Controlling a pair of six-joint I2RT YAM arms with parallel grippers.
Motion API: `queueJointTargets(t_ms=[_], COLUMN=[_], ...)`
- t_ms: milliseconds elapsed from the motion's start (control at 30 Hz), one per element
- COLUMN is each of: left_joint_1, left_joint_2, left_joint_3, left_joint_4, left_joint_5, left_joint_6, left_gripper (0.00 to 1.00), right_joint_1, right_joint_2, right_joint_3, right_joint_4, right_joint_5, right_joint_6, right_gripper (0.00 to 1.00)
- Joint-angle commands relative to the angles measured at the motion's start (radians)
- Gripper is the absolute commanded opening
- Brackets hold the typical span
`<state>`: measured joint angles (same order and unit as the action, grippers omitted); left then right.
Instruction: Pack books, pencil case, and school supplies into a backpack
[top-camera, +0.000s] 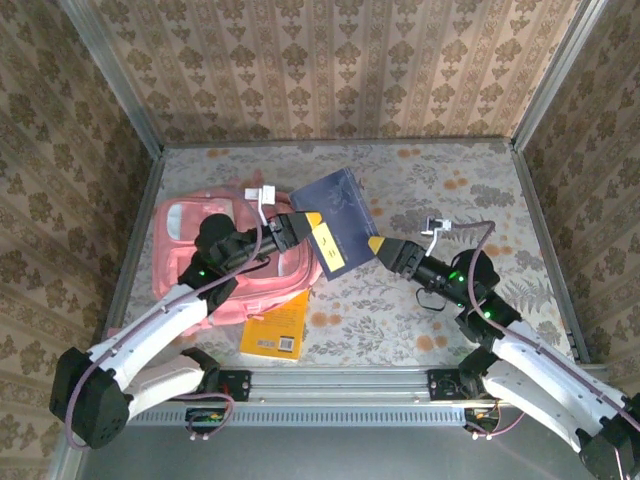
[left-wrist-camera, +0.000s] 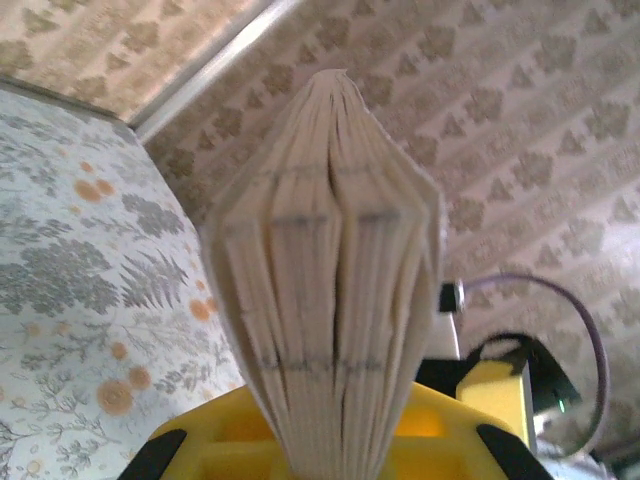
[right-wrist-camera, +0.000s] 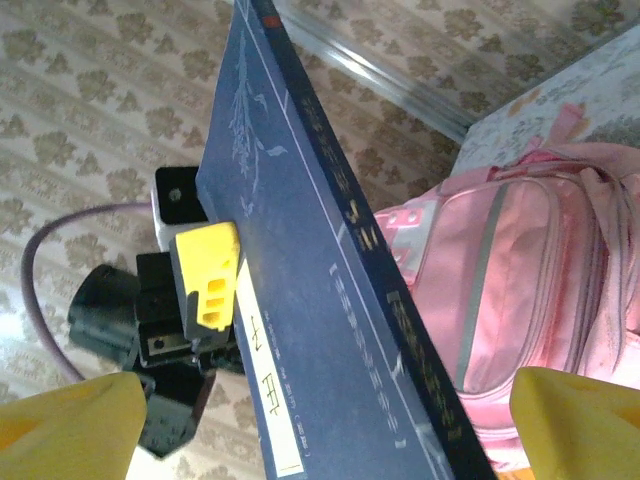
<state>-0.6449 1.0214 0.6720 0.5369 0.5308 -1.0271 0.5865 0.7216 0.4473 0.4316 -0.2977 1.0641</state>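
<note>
Left gripper is clenched on the dark navy flat book with pale yellow label strip, gripping the lower-left edge by the label. In the left wrist view the fanned cream page block is wedged between its 2 yellow jaws. The book is off the table, tilted, just beside the right edge of the large pink fabric backpack.

Right gripper is released. In the right wrist view its 2 yellow fingers stand wide apart on either side of the book's spine, with gaps visible. From the top its tip sits just beside the book's lower-right corner.

The backpack lies on the floral-patterned tabletop, left of centre. Cannot tell if its zip is open.

The bright yellow paperback book with barcode lies flat at the table's near edge, against the backpack's near-right corner.
</note>
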Motion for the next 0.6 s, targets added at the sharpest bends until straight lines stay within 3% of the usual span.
queueJointTargets(t_ms=[0,267,400,567], left_joint_1=[-0.023,-0.034,-0.043,-0.052], left_joint_2=[-0.006,-0.012,-0.008,0.001], left_joint_3=[0.007,-0.030,-0.041,-0.048], left_joint_4=[0.170,0.222,0.226,0.226], left_joint_5=[-0.147,-0.212,-0.224,-0.243], left_joint_6=[-0.088,-0.120,-0.125,-0.120], left_gripper=[0.00,0.00,0.00,0.00], right_joint_1=[0.051,0.140,0.172,0.191], right_joint_2=[0.049,0.228,0.264,0.296], right_joint_3=[0.003,0.049,0.065,0.099], right_joint_4=[0.198,0.354,0.396,0.399], right_joint_5=[0.125,0.204,0.271,0.334], right_joint_6=[0.074,0.091,0.067,0.038], right_gripper=[0.99,0.99,0.88,0.62])
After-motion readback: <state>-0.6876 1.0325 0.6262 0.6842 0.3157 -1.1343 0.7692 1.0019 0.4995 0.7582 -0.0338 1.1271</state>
